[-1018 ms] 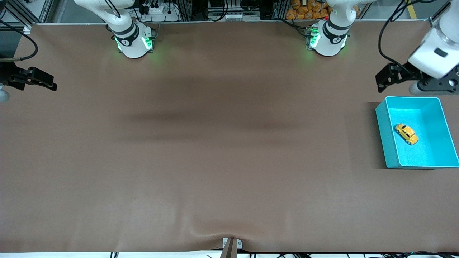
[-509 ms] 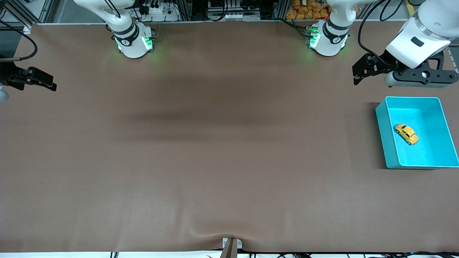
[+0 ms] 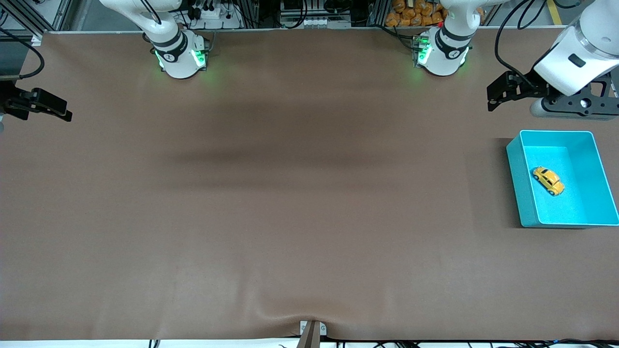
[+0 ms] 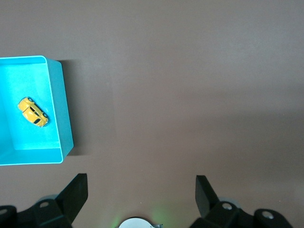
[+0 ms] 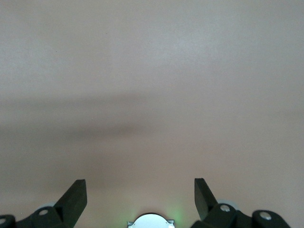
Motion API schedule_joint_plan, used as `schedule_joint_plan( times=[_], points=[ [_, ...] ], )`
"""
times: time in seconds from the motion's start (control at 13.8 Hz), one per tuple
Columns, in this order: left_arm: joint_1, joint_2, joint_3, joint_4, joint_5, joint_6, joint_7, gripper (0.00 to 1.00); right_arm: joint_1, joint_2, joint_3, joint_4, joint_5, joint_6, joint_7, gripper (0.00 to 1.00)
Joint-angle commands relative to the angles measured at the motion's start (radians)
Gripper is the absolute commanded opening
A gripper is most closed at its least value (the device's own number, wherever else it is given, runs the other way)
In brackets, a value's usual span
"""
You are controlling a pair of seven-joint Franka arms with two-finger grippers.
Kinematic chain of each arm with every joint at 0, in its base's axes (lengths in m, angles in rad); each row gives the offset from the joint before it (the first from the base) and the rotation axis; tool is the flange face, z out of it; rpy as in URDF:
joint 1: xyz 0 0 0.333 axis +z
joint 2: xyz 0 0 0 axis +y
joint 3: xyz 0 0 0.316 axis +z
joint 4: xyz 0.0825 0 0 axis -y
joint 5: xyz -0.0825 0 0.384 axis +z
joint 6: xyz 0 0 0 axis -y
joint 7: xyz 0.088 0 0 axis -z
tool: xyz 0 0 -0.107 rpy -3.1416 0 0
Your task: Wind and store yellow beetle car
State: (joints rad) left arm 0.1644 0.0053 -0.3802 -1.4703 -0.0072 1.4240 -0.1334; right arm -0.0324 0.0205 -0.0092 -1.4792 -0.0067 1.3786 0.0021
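One yellow beetle car (image 3: 548, 180) lies in the turquoise bin (image 3: 522, 193), beside the left gripper (image 3: 498, 92), whose jaws gape empty. Right gripper (image 3: 58, 110) waits over bare worktop (image 3: 290, 193), jaws wide, holding nothing.

The whole bench (image 3: 290, 203) is taken in by the front view from high up, with both arm bases seen along the top edge and the camera faced toward them and steeply downward. The left wrist view is aimed straight down at the bench from well above it, with the fingers (image 4: 76, 192) of the left gripper (image 4: 141, 192) framed at the picture's edge. The turquoise bin (image 4: 64, 118) and the yellow beetle car (image 4: 33, 111) in it are shared with the front view, where the bin (image 3: 520, 193) and car (image 3: 548, 180) are seen at the left arm's end. Only bare bench is caught by the right wrist view, likewise pointed down past the right gripper (image 5: 140, 192).
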Motion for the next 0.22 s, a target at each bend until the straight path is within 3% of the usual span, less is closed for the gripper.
schedule_joint_plan(
  times=[0.0,0.15],
  points=[
    [0.006,-0.014,0.001,-0.005,-0.022,-0.014,0.025,1.0,-0.012,-0.008,0.008,0.008,0.014,-0.016,0.002,1.0],
    [0.006,-0.014,0.003,-0.005,-0.022,-0.014,0.023,1.0,-0.011,-0.01,0.008,0.008,0.014,-0.024,0.004,1.0]
  ],
)
